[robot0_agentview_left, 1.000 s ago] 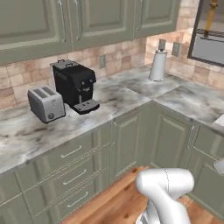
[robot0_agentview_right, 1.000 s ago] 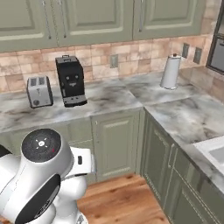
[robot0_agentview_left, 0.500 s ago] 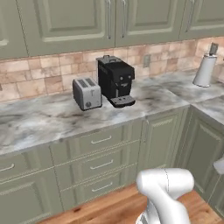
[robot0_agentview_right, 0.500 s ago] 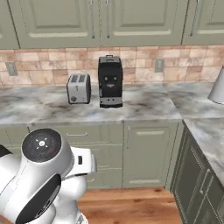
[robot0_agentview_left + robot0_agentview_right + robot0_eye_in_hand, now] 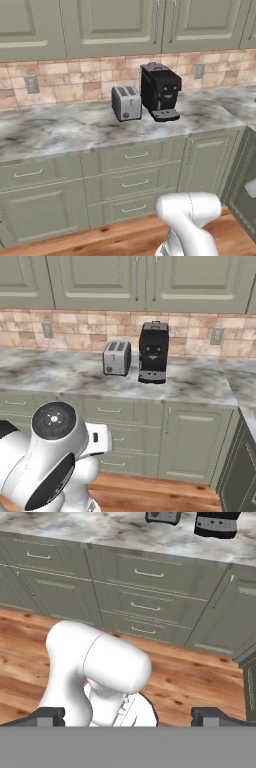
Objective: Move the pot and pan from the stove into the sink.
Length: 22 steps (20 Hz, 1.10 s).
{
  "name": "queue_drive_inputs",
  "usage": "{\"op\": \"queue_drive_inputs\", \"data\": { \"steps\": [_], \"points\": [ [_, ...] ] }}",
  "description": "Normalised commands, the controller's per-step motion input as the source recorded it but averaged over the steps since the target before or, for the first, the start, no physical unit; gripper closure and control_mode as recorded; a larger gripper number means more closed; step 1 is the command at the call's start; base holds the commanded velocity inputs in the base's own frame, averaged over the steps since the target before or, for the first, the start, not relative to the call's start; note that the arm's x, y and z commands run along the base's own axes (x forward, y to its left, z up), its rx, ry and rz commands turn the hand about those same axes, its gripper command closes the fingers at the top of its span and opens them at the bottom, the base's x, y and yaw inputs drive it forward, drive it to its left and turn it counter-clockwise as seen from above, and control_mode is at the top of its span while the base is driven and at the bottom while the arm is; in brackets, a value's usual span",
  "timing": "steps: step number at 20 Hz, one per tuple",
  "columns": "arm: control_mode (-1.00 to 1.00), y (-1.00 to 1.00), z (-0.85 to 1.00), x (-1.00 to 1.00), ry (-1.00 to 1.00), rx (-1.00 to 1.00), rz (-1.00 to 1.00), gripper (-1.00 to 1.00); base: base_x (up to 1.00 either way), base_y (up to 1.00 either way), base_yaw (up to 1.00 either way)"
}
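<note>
Sage-green cabinets (image 5: 125, 22) above a tan tile backsplash (image 5: 75, 85), grey marble counter (image 5: 65, 132) bearing toaster (image 5: 126, 102) and coffee machine (image 5: 160, 91), wooden floor (image 5: 120, 237) below

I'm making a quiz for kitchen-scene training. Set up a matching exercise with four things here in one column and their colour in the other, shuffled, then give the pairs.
Things:
1. toaster
2. coffee machine
3. counter
4. floor

Descriptions:
A. black
B. grey-white marble
C. silver
D. brown wood planks

Pairs: 1-C, 2-A, 3-B, 4-D
</note>
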Motion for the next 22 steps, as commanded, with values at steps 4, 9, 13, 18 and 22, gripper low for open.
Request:
{"op": "queue_drive_inputs", "data": {
  "steps": [4,9,13,18,22],
  "points": [
    [1.0,0.0,0.0,0.0,0.0,0.0,0.0,-1.0,0.0,0.0,0.0],
    [1.0,0.0,0.0,0.0,0.0,0.0,0.0,-1.0,0.04,0.27,0.03],
    [1.0,0.0,0.0,0.0,0.0,0.0,0.0,-1.0,0.06,0.54,0.03],
    [1.0,0.0,0.0,0.0,0.0,0.0,0.0,-1.0,0.07,0.66,0.04],
    [1.0,0.0,0.0,0.0,0.0,0.0,0.0,-1.0,0.06,0.71,0.05]
  ]
}}
